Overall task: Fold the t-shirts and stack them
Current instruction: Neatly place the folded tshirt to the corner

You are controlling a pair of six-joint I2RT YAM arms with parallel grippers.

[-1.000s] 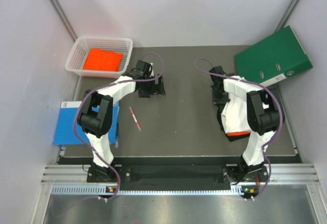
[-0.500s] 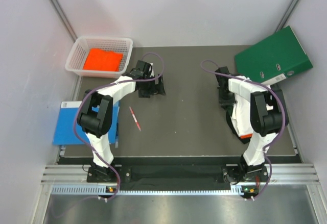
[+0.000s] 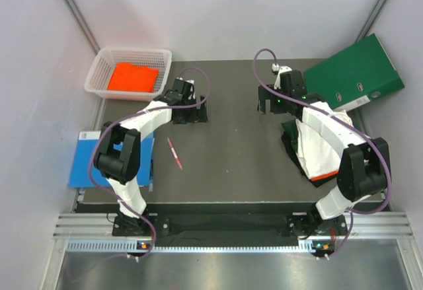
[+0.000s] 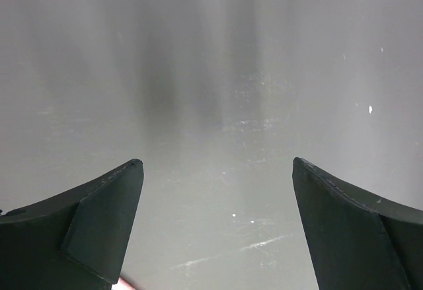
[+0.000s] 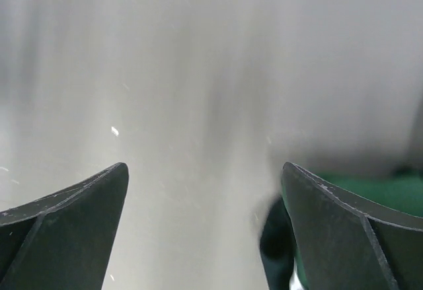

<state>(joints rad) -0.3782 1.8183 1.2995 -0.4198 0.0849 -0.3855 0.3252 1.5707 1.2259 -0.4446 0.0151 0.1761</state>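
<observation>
- Top view: the stacked t-shirts, white above orange and black, lie on the surface just nearer than the green binder.
- Far left of the binder, an orange t-shirt lies in the white basket.
- Left of the binder, the right pincer and left pincer stand wide and empty.
- Left wrist view: the pincer's jaws are wide apart over bare surface.
- Right wrist view: the jaws are wide apart; a green patch cannot be identified.
</observation>
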